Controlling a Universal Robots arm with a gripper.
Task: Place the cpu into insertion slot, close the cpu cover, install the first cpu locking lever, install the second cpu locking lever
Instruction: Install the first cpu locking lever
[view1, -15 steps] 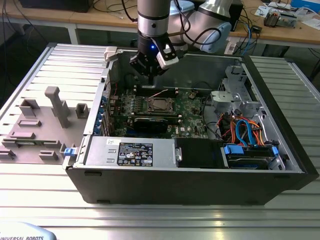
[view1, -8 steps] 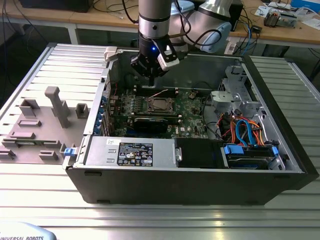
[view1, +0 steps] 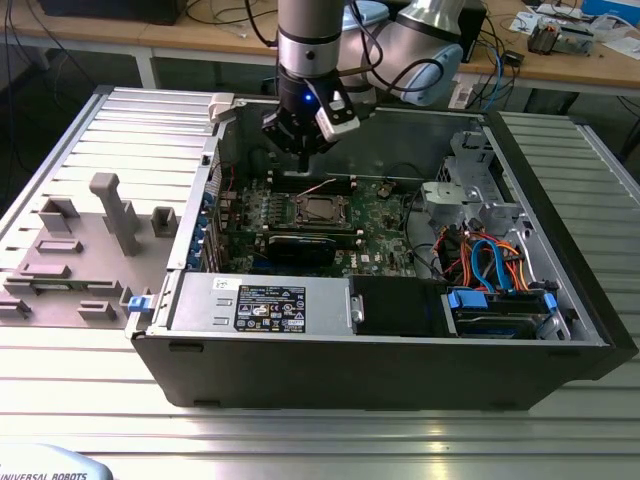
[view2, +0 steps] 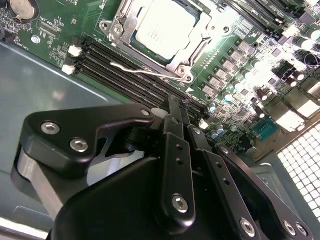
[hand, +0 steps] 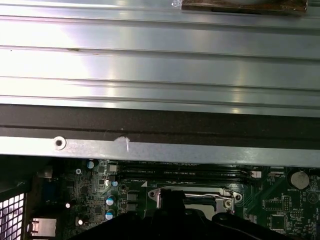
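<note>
Fingers pressed together on nothing, my gripper hangs above the motherboard inside the open computer case. Below sits the cpu in its insertion slot, the cpu cover down around it. A ribbed metal table carries the case; cluttered desks stand behind.

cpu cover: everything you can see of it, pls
The cpu cover is a thin silver-grey metal frame with a square window, lying closed and flat over the cpu, whose pale top shows through. It sits on the green board beside the black memory slots. A thin wire lever runs along one edge. The gripper hangs above, not touching it.
</note>
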